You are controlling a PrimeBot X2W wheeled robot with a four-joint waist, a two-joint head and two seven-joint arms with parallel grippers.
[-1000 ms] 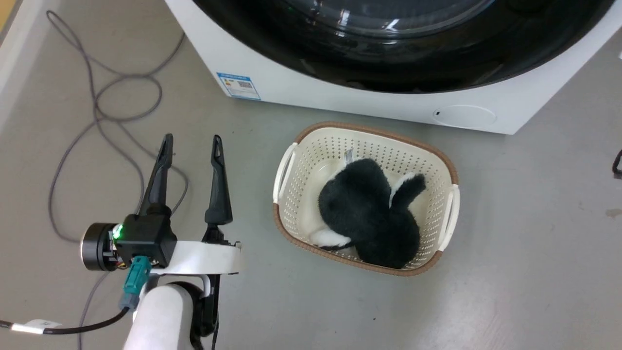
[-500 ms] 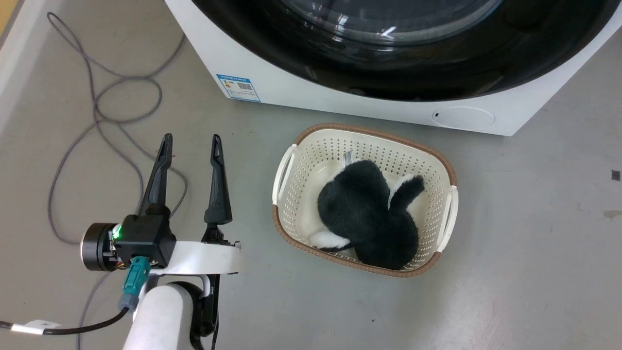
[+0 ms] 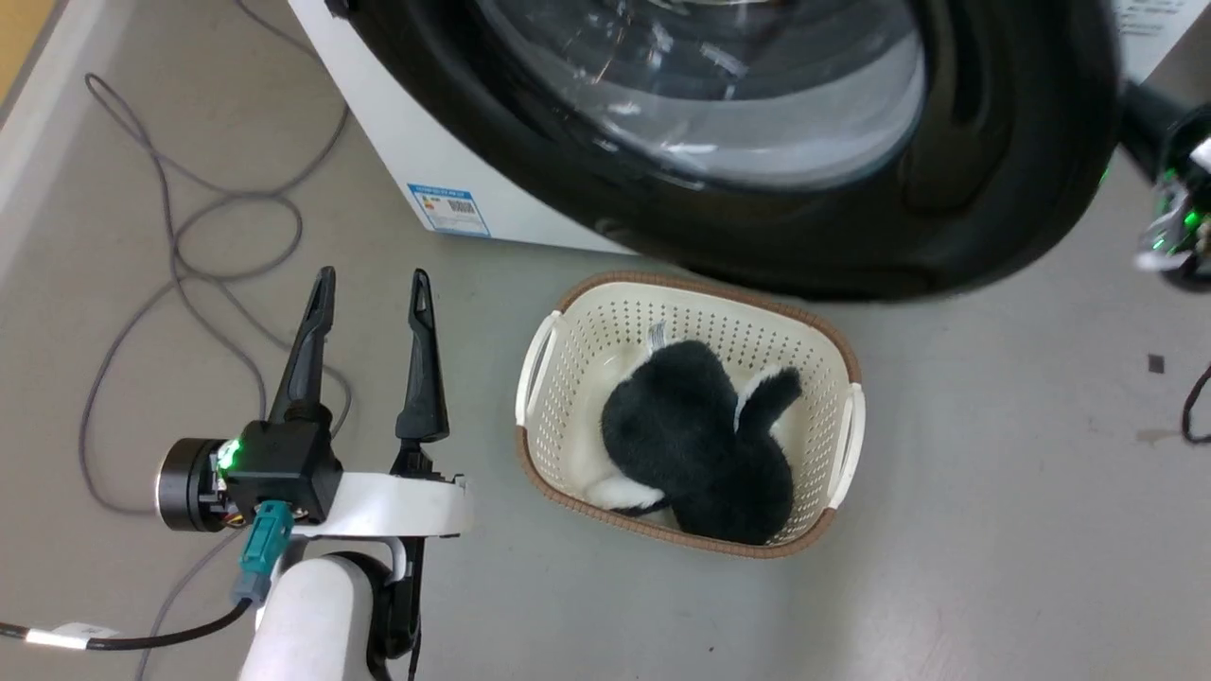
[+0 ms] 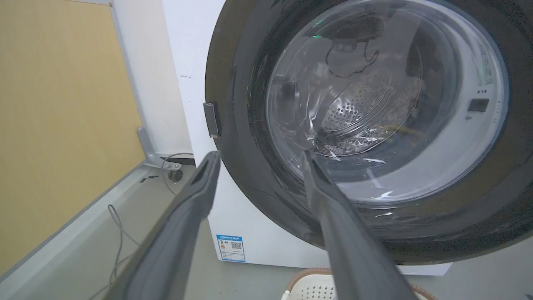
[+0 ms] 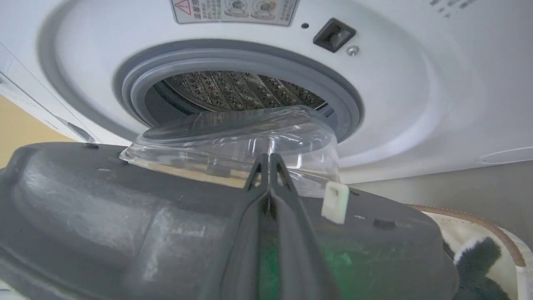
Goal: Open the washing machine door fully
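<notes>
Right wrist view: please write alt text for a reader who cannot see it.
The right gripper, fingers shut, lies over the inner side of the round glossy black washing machine door with its clear glass bowl. Behind, the white washing machine shows its grey rubber ring and perforated steel drum.

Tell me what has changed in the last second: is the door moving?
The washing machine door has swung outward from the washing machine, free edge toward the robot's right. The right gripper, shut, lies along its inner side. The left gripper stays open and idle; the basket and plush toy stay put.
</notes>
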